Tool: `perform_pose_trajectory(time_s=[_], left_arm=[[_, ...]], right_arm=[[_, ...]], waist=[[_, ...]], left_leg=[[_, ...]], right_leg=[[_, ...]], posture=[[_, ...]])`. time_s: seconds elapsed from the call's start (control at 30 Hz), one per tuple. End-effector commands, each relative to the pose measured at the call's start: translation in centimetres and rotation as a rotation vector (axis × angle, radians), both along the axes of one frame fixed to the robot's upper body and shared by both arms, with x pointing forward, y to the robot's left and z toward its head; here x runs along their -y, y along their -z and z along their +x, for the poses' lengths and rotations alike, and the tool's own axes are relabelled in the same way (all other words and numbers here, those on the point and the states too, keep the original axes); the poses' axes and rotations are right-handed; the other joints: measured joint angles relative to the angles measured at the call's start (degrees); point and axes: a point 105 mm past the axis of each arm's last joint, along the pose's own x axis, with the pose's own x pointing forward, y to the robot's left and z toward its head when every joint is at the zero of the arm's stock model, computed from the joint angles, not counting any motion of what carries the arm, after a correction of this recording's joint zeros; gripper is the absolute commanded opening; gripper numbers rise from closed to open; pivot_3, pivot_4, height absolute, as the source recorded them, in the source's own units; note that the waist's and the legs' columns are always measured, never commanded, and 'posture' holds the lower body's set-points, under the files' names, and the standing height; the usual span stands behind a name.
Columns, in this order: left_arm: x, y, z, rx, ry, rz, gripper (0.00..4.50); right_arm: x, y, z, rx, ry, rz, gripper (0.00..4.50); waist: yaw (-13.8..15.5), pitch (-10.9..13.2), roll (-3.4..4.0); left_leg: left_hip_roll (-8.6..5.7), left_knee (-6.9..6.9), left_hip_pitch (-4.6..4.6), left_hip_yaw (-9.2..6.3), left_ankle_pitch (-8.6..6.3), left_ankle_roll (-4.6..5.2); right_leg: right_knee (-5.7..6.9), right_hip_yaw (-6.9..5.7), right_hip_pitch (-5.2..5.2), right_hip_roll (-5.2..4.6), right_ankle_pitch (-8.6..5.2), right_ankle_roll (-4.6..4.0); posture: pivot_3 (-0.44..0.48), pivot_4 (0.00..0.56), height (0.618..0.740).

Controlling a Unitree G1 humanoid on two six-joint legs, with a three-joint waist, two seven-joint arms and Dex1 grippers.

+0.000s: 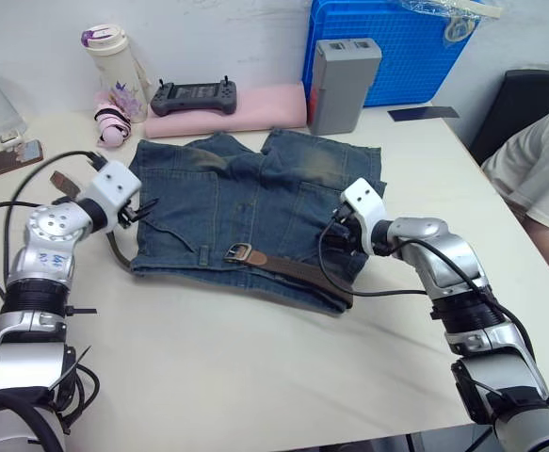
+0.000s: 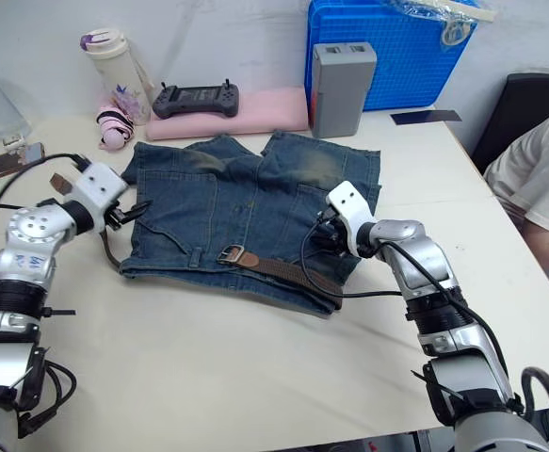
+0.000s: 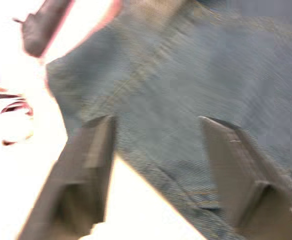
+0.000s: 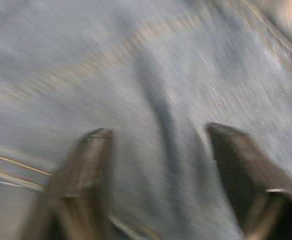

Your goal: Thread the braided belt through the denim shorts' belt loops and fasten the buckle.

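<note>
A pale tabletop [image 1: 255,377] fills the workspace, with a blue crate [image 1: 387,47], a grey box [image 1: 343,83], a pink pad [image 1: 255,108] carrying a black controller [image 1: 194,96], and a lidded cup [image 1: 114,58] lined along its far edge; a person's sleeve [image 1: 538,179] shows at the right. The denim shorts [image 1: 255,202] lie flat in the middle, waistband toward the robot. The braided belt [image 1: 298,270] runs along that waistband, its buckle [image 1: 238,252] resting near the centre front on a tan tab, and the strap appears to pass under one of the belt loops [image 1: 204,254] to the left of the buckle, though the threading cannot be made out with certainty. The belt also curves out past the left edge of the shorts, with a tan end [image 1: 64,184] lying on the table beside the left arm. The left gripper [image 1: 140,212] hovers at the left edge of the shorts, its fingers spread over denim and table. The right gripper [image 1: 338,229] sits over the right side of the waistband, fingers likewise spread apart above the cloth, holding nothing. Judging by this, threading seems partly done at best: the free end lies outside the shorts, the buckle is unfastened, and the remaining loops and closure are left.
</note>
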Motion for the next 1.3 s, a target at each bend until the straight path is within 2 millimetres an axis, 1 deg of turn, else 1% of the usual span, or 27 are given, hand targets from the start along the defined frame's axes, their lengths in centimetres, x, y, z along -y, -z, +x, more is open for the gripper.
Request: perform_pose_trajectory(time_s=[0.03, 0.07, 0.13, 0.2, 0.3, 0.4, 0.5, 0.57, 0.67, 0.7, 0.8, 0.9, 1.0, 1.07, 1.1, 1.13, 1.17, 1.23, 1.27, 1.3], left_arm=[[-1.6, -2.4, -0.9, 0.031, -0.094, -0.093, 4.47], [-2.2, -2.7, -1.2, 0.026, -0.132, -0.115, 4.47], [-3.9, -2.7, -0.9, 0.009, -0.259, -0.167, 4.47], [-5.2, -2.3, -0.5, -0.009, -0.368, -0.203, 4.47], [-5.9, -1.7, 0.8, -0.024, -0.487, -0.297, 4.47], [-6.3, -0.8, 1.7, -0.050, -0.572, -0.302, 4.47], [-7.2, 0.3, 2.0, -0.065, -0.659, -0.308, 4.47], [-7.9, 1.1, 1.8, -0.074, -0.710, -0.320, 4.47], [-8.7, 2.8, 1.3, -0.097, -0.763, -0.341, 4.47], [-8.7, 3.5, 1.3, -0.111, -0.768, -0.361, 4.47], [-8.3, 4.6, 1.3, -0.130, -0.773, -0.421, 4.47], [-8.2, 5.3, 1.2, -0.140, -0.778, -0.472, 4.47], [-8.1, 6.1, 1.0, -0.153, -0.794, -0.567, 3.67], [-8.2, 6.5, 0.9, -0.155, -0.805, -0.640, 2.90], [-8.2, 6.6, 0.8, -0.155, -0.809, -0.668, 2.39], [-8.2, 6.8, 0.7, -0.159, -0.814, -0.691, 2.00], [-8.3, 7.0, 0.6, -0.162, -0.824, -0.706, 1.52], [-8.4, 7.3, 0.5, -0.165, -0.837, -0.718, 0.76], [-8.5, 7.4, 0.4, -0.166, -0.839, -0.718, 0.29], [-8.4, 7.3, 0.5, -0.161, -0.834, -0.721, 0.05]], right_arm=[[-1.0, -3.9, -2.5, 0.099, -0.131, 0.108, 4.50], [-1.4, -4.6, -3.7, 0.118, -0.189, 0.137, 4.50], [-2.8, -6.1, -6.9, 0.133, -0.364, 0.224, 4.50], [-3.8, -6.4, -9.3, 0.109, -0.493, 0.270, 4.50], [-4.2, -5.9, -11.3, 0.065, -0.599, 0.281, 4.50], [-4.3, -5.4, -12.7, 0.040, -0.672, 0.267, 4.50], [-4.3, -5.4, -14.1, 0.025, -0.732, 0.275, 4.50], [-4.4, -5.3, -14.7, 0.020, -0.750, 0.278, 4.50], [-4.5, -5.1, -14.9, 0.020, -0.738, 0.280, 4.50], [-4.5, -5.0, -14.8, 0.029, -0.718, 0.276, 4.50], [-4.4, -4.6, -14.3, 0.040, -0.674, 0.257, 4.50], [-4.2, -3.9, -13.7, 0.047, -0.634, 0.220, 4.50], [-4.2, -3.5, -13.3, 0.056, -0.609, 0.193, 4.50], [-4.2, -3.4, -13.1, 0.061, -0.600, 0.184, 4.50], [-4.2, -3.3, -13.1, 0.063, -0.597, 0.182, 4.50], [-4.2, -3.3, -13.0, 0.066, -0.594, 0.181, 4.50], [-4.2, -3.3, -12.9, 0.068, -0.591, 0.183, 4.50], [-4.2, -3.4, -12.9, 0.072, -0.586, 0.185, 4.50], [-4.1, -3.3, -12.8, 0.075, -0.583, 0.185, 4.50], [-4.1, -3.3, -12.7, 0.076, -0.580, 0.183, 4.50]], waist=[[0.1, 0.0, -0.01], [0.1, 0.1, -0.05], [0.2, 0.2, -0.12], [0.4, 0.2, -0.16], [0.7, 0.3, -0.20], [1.5, 0.3, -0.23], [1.6, 0.3, -0.33], [1.5, 0.4, -0.42], [1.5, 0.4, -0.50], [1.5, 0.4, -0.51], [1.6, 0.4, -0.56], [1.7, 0.4, -0.56], [1.6, 0.4, -0.56], [1.5, 0.4, -0.56], [1.5, 0.4, -0.56], [1.5, 0.4, -0.56], [1.6, 0.4, -0.56], [1.6, 0.4, -0.56], [1.6, 0.4, -0.56], [1.6, 0.4, -0.56]], left_leg=[[0.00, 0.00, 0.00, 0.00, 0.00, 0.00], [0.00, 0.00, 0.01, -0.02, 0.00, 0.00], [0.02, 0.00, 0.00, -0.07, 0.00, 0.00], [0.03, -0.01, 0.00, -0.12, 0.00, -0.01], [0.03, 0.00, 0.01, -0.15, -0.01, 0.00], [0.01, 0.00, 0.02, -0.11, -0.04, 0.07], [0.01, -0.02, -0.01, -0.03, -0.10, 0.10], [0.03, -0.06, -0.02, 0.01, -0.10, 0.09], [0.05, -0.06, -0.02, 0.02, -0.11, 0.06], [0.04, -0.04, -0.02, 0.03, -0.11, 0.06], [0.04, -0.01, 0.00, 0.03, -0.11, 0.06], [0.03, -0.01, 0.06, 0.04, -0.11, 0.05], [0.03, -0.01, 0.07, 0.04, -0.10, 0.04], [0.03, -0.01, 0.09, 0.06, -0.10, 0.03], [0.03, -0.01, 0.11, 0.09, -0.10, 0.03], [0.04, -0.01, 0.12, 0.09, -0.10, 0.03], [0.03, -0.01, 0.14, 0.09, -0.09, 0.02], [0.03, -0.01, 0.14, 0.09, -0.09, 0.02], [0.02, -0.01, 0.15, 0.09, -0.09, 0.02], [0.02, -0.01, 0.15, 0.09, -0.09, 0.02]], right_leg=[[0.00, 0.00, 0.02, 0.01, 0.00, 0.00], [-0.01, 0.00, 0.02, 0.01, 0.00, 0.00], [-0.06, -0.01, 0.05, 0.07, 0.00, 0.00], [-0.11, -0.01, 0.08, 0.12, 0.00, 0.01], [-0.22, 0.00, 0.17, 0.20, 0.06, 0.10], [-0.34, 0.03, 0.20, 0.20, 0.11, 0.20], [-0.40, 0.04, 0.15, 0.25, 0.12, 0.21], [-0.43, 0.05, 0.10, 0.29, 0.12, 0.20], [-0.43, 0.05, 0.10, 0.31, 0.12, 0.20], [-0.43, 0.05, 0.11, 0.30, 0.12, 0.20], [-0.41, 0.06, 0.14, 0.25, 0.12, 0.21], [-0.38, 0.08, 0.16, 0.22, 0.12, 0.21], [-0.36, 0.09, 0.16, 0.22, 0.12, 0.21], [-0.35, 0.11, 0.16, 0.22, 0.12, 0.21], [-0.33, 0.13, 0.16, 0.23, 0.12, 0.21], [-0.33, 0.13, 0.16, 0.23, 0.12, 0.21], [-0.32, 0.13, 0.16, 0.23, 0.12, 0.21], [-0.32, 0.13, 0.18, 0.23, 0.12, 0.21], [-0.32, 0.13, 0.19, 0.22, 0.12, 0.21], [-0.32, 0.13, 0.20, 0.22, 0.12, 0.21]], posture=[[0.000, 0.150, 0.728], [0.000, 0.150, 0.728], [0.000, 0.150, 0.728], [0.000, 0.150, 0.728], [0.000, 0.150, 0.728], [0.000, 0.150, 0.728], [0.000, 0.150, 0.728], [0.000, 0.150, 0.728], [0.000, 0.150, 0.728], [0.000, 0.150, 0.728], [0.000, 0.150, 0.728], [0.000, 0.150, 0.728], [0.000, 0.150, 0.728], [0.000, 0.150, 0.728], [0.000, 0.150, 0.728], [0.000, 0.150, 0.728], [0.000, 0.150, 0.728], [0.000, 0.150, 0.728], [0.000, 0.150, 0.728], [0.000, 0.150, 0.728]])
